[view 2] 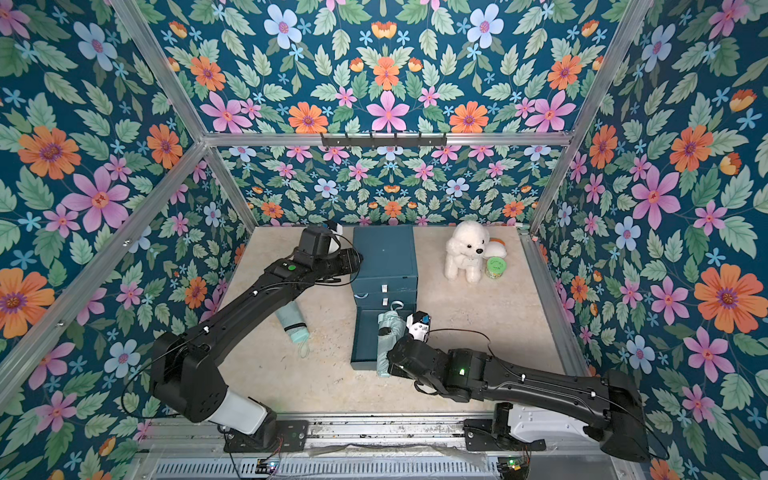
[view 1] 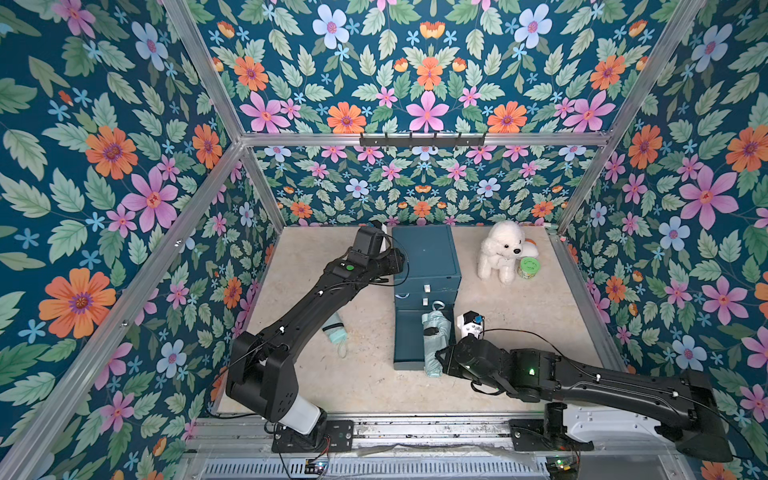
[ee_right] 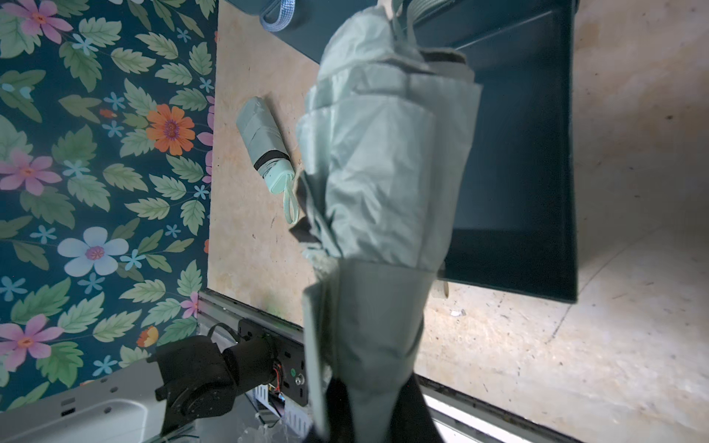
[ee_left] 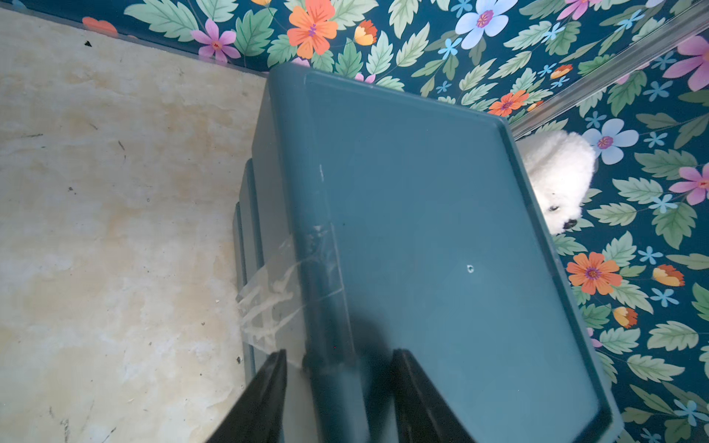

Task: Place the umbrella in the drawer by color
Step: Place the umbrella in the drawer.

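Note:
A pale green folded umbrella [view 1: 434, 336] [ee_right: 383, 172] is held lengthwise over the right side of the open bottom drawer [view 1: 407, 332] [ee_right: 518, 153] of a teal cabinet [view 1: 426, 253]. My right gripper [ee_right: 374, 383] is shut on the end nearest the drawer's front. I cannot tell whether the umbrella touches the drawer. A second pale green umbrella [view 1: 334, 330] [ee_right: 264, 145] lies on the floor left of the cabinet, partly under my left arm. My left gripper [ee_left: 340, 353] is open, its fingers straddling the left rim of the cabinet's top [ee_left: 422, 230].
A blue strap loop [view 1: 401, 296] sticks out of a shut upper drawer. A white plush dog [view 1: 500, 251] and a green tin [view 1: 528, 268] stand right of the cabinet near the back wall. A black hook rack [view 1: 422, 139] hangs on the back rail.

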Robot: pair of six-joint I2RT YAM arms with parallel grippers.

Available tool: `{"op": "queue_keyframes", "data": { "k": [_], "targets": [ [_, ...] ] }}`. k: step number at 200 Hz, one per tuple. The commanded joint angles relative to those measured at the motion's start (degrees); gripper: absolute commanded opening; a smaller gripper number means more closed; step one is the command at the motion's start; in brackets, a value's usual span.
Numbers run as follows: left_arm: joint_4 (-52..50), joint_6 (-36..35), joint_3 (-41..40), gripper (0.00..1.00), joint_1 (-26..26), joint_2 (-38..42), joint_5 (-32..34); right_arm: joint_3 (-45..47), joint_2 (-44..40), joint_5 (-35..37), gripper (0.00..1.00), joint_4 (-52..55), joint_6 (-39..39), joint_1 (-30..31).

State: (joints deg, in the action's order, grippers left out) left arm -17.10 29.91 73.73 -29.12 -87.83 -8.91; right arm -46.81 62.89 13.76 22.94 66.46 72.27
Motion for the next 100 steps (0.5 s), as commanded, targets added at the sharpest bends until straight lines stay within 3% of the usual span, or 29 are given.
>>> {"op": "queue_keyframes", "data": {
  "k": [1, 37, 100],
  "targets": [
    [-4.44, -1.78, -1.34, 0.48, 0.03, -0.4, 2.23, 1.27, 0.51, -4.48, 0.0, -6.86, 2.1, -1.99],
    [-4.2, -2.54, -2.3, 0.46, -0.06, -0.38, 2.44, 5.46, 2.07, -10.74, 0.0, -17.15, 4.58, -4.82],
    [-4.01, -3.02, -2.98, 0.45, -0.06, -0.41, 2.18, 4.0, 12.25, -14.03, 0.0, -26.19, 4.76, -8.88]
  ]
}}
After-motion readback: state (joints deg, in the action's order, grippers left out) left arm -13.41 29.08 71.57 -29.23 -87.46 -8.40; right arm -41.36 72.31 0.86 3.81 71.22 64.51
